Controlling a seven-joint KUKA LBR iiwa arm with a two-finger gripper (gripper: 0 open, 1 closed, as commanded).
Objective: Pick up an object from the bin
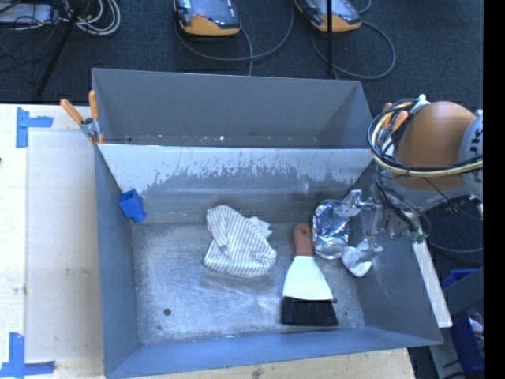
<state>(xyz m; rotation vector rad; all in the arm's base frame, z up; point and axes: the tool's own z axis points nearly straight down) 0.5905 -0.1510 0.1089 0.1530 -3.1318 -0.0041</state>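
Crumpled silver foil lump (330, 227), three o'clock in grey metal bin (229, 125); gripper (367, 235) just beside, grip state untellable. Centre over lump, then close.

Wrist carries a rounded orange-brown cover (440, 136), dome-shaped, smooth, with a dull sheen along its upper side; a bundle of cables (392, 136) loops round the side of the cover facing the bin, black strands together with a yellow one and a pale one; a short orange-red piece shows among them near the top; the yellow strand runs as a band across the dome's lower part; at the far right a pale grey-white arm segment (476, 136) with a dark marking adjoins the cover; below the cover, thin dark wires (410, 212) run among bare-metal brackets; the gripper (360, 257) is silver-grey metal, angular, paler toward its lower end.
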